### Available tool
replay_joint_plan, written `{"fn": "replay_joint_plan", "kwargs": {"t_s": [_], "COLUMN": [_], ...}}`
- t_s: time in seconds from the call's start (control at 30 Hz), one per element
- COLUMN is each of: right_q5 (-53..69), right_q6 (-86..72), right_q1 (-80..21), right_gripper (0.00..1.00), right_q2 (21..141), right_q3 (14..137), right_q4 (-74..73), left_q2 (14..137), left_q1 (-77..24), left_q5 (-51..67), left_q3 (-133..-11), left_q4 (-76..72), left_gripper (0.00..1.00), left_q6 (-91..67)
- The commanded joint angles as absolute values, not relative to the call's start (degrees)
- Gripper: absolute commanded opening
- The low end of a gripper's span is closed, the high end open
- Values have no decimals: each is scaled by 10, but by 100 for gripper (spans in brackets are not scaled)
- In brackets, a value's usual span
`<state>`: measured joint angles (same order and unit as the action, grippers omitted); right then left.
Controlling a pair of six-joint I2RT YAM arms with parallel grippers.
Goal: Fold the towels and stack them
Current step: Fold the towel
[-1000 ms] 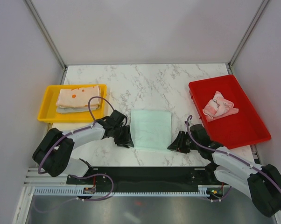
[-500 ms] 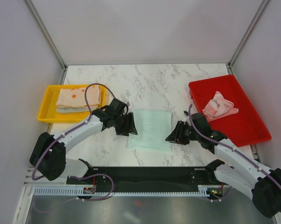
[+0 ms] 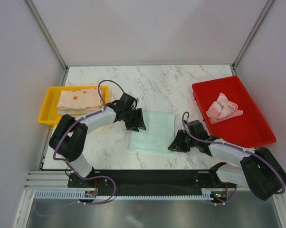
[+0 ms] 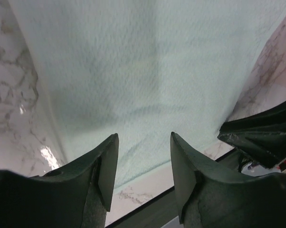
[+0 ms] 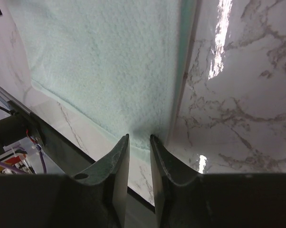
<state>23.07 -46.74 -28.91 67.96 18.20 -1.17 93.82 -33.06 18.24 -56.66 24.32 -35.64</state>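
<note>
- The marble table (image 3: 157, 80) is carrying everything, and the mint green towel (image 3: 155, 133) is lying flat around the middle of it, so I'm placing everything else off that towel.
- The red tray (image 3: 257, 135) is sitting well off to the towel's right. It isn't getting in the way of either arm.
- The yellow tray (image 3: 45, 108) is sitting off to the towel's left and a bit farther back. I'm guessing that's where you're stacking.
- You're working the mint green towel right now. It's looking squared up with a doubled edge on its right side, so I'm reading this as mid-fold or setting up the next fold.
- The folded stack (image 3: 79, 99) is resting in the yellow tray, left of the towel, orange print on top.
- The pink patterned towel (image 3: 223, 108) is lying crumpled in the red tray, right of the towel, and is waiting its turn.
- Your left gripper (image 3: 136, 124) is hovering over the towel's far left corner with its fingers (image 4: 107, 166) spread and nothing between them.
- Your right gripper (image 3: 174, 145) is sitting low at the towel's near right corner with its fingers nearly together. I can't tell if cloth is pinched in there.
- Next you're probably needing both grippers pinching matching corners before lifting, otherwise the layers are going to slide apart.
</note>
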Motion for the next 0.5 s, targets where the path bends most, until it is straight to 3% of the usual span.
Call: {"fn": "replay_joint_plan", "kwargs": {"t_s": [0.0, 0.1, 0.2, 0.47], "right_q5": [199, 164, 110, 69], "right_q6": [-449, -459, -423, -332], "right_q1": [-291, -290, -288, -248], "right_gripper": [31, 31, 32, 25], "right_q2": [661, 593, 616, 876], "right_q3": [177, 235, 317, 472], "right_q4": [4, -46, -78, -12], "left_q2": [980, 1011, 1045, 1108], "left_q1": [-311, -302, -282, -250], "left_q5": [192, 183, 183, 206], "left_q3": [-633, -675, -704, -748], "left_q4": [200, 202, 204, 193], "left_gripper": [54, 54, 53, 53], "left_q6": [-318, -306, -302, -305]}}
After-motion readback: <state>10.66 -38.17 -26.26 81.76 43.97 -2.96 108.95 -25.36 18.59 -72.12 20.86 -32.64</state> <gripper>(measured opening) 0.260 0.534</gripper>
